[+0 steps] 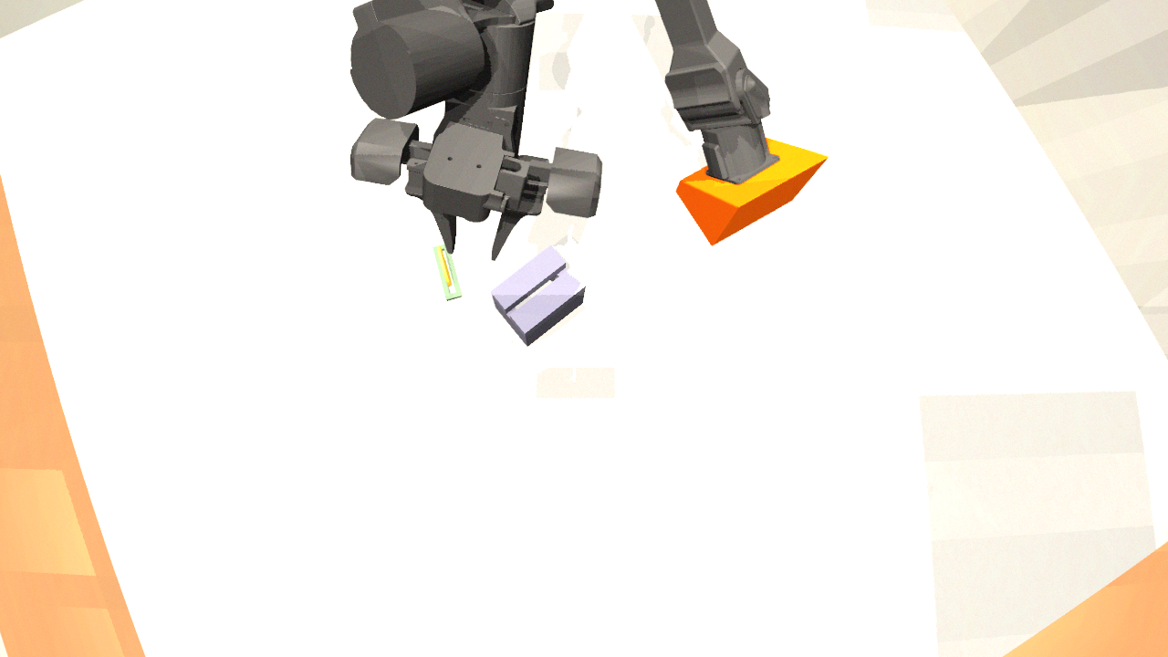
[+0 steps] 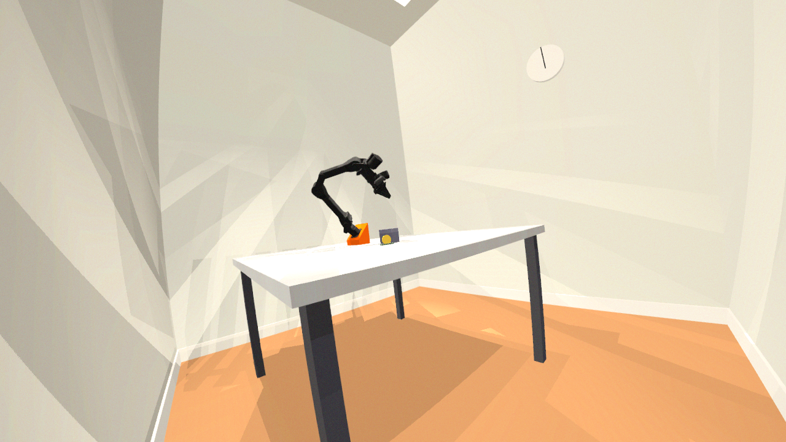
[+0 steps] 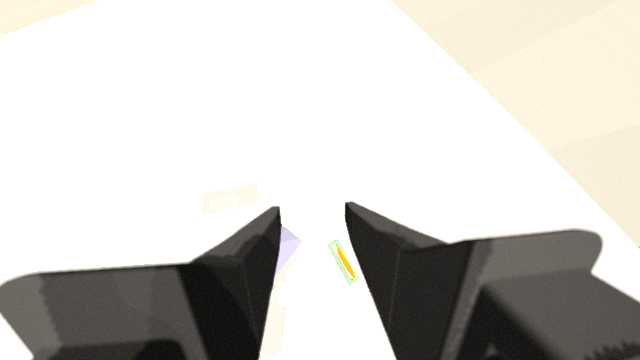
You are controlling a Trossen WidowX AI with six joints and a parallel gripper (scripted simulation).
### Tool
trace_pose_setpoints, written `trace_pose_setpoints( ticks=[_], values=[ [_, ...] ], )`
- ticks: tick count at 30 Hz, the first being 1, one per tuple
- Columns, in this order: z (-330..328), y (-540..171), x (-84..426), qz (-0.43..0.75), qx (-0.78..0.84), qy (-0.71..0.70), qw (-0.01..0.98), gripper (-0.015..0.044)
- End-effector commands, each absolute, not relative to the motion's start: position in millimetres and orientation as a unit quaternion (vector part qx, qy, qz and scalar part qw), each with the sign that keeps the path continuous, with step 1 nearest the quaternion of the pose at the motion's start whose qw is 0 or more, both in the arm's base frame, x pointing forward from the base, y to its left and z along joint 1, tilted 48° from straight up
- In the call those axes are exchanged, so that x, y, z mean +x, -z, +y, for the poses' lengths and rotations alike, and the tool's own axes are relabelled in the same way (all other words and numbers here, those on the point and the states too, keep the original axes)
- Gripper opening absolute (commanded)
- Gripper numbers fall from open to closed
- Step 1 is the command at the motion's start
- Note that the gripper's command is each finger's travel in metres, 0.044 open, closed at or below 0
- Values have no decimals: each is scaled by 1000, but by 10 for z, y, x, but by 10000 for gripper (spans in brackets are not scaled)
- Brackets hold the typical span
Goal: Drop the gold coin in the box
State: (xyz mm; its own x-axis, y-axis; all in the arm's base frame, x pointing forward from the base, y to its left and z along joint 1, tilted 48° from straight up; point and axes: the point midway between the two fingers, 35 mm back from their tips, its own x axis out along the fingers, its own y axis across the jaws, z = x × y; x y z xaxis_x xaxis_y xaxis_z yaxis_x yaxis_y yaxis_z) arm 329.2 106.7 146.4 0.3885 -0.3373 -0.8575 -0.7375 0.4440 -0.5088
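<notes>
The gold coin (image 1: 445, 267) (image 2: 386, 239) (image 3: 347, 263) stands on edge in the shallow holder (image 1: 453, 297) (image 3: 333, 243), which looks light green here. The grey box (image 1: 526, 273) (image 2: 392, 232) (image 3: 290, 244) stands beside the holder, with a slot running diagonally across its lid in the top view. My gripper (image 1: 473, 255) (image 2: 389, 196) (image 3: 313, 205) is partly open and empty. It hangs well above the coin and box, tilted downward. In the wrist view the left finger hides much of the box, and the coin shows between the fingers, close to the right one.
The arm rises from an orange wedge-shaped base (image 1: 723, 208) (image 2: 360, 240), to the right of the box in the top view. The white table (image 1: 327, 457) (image 2: 351, 272) ends at its left edge, beyond the holder, in the top view. Pale light patches lie on the table.
</notes>
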Motion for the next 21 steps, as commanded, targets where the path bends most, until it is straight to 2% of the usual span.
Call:
trace_pose_setpoints(
  ticks=[1,6,17,21],
  values=[
    [419,-1291,3476,628,-569,-133,514,161],
    [-209,-1161,3565,706,-595,-153,352,161],
    [-247,-1144,3567,709,-595,-155,345,161],
    [-481,-942,3540,709,-596,-154,345,161]
  ],
)
